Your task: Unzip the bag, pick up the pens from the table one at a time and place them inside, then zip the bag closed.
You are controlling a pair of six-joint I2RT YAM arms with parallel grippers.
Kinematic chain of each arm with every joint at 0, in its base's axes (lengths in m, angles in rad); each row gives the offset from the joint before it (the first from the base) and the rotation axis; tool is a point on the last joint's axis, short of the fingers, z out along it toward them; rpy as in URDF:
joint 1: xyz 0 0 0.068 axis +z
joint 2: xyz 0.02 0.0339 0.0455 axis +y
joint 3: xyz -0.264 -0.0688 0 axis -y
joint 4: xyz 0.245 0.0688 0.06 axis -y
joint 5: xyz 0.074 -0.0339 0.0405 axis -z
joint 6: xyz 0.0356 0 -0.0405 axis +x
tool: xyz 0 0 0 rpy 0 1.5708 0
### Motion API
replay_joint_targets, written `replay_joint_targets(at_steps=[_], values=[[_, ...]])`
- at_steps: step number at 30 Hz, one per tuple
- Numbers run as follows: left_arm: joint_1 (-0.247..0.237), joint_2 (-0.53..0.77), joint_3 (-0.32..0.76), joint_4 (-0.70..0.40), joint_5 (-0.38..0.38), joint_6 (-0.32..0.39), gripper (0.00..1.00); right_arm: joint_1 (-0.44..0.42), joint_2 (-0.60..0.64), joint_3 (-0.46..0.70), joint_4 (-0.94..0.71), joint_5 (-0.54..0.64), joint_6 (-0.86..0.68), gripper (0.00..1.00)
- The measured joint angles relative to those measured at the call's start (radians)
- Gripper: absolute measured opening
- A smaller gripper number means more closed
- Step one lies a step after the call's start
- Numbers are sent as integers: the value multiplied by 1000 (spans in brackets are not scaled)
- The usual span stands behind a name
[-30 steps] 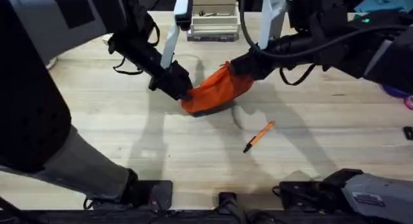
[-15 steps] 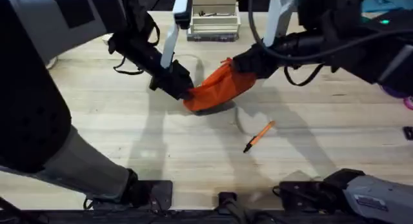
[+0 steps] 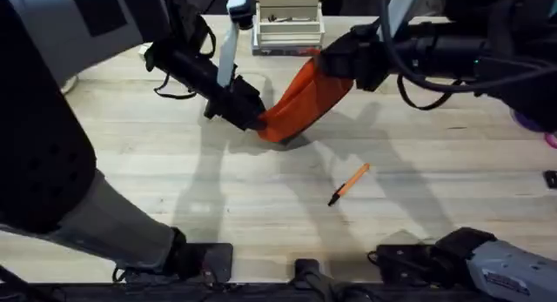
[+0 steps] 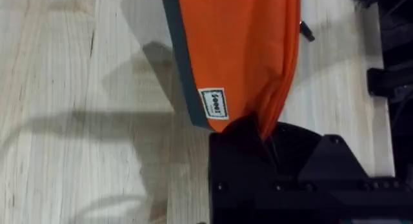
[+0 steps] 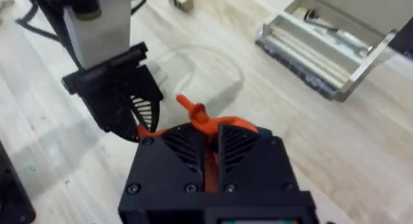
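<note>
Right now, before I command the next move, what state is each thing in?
bag: stretched taut between both arms, one end lifted, other end low near the table; zipper opening not visible.
left end effector: shut on the bag's lower end.
right end effector: starting to open on the bag's raised end, orange pull poking out above its fingers.
pen: lying loose on the table, untouched.

Item count: one bag (image 3: 298, 104), orange, held between the two sets of fingers. One pen (image 3: 349, 184), lying on the tabletop (image 3: 261, 206) apart from both sets of fingers. One metal tray (image 3: 287, 32) beyond the fingers. Two grippers: left gripper (image 3: 252, 119) and right gripper (image 3: 335, 63), each at one bag end.
</note>
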Motion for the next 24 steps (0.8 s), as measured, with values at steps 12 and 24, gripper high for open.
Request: replay_joint_targets(at_steps=[12, 24], values=[[0, 2, -3, -10, -128, -1, 42, -11, -78, 23, 76, 11, 1, 995], [0, 2, -3, -10, -128, 0, 42, -11, -76, 23, 74, 12, 1, 998]])
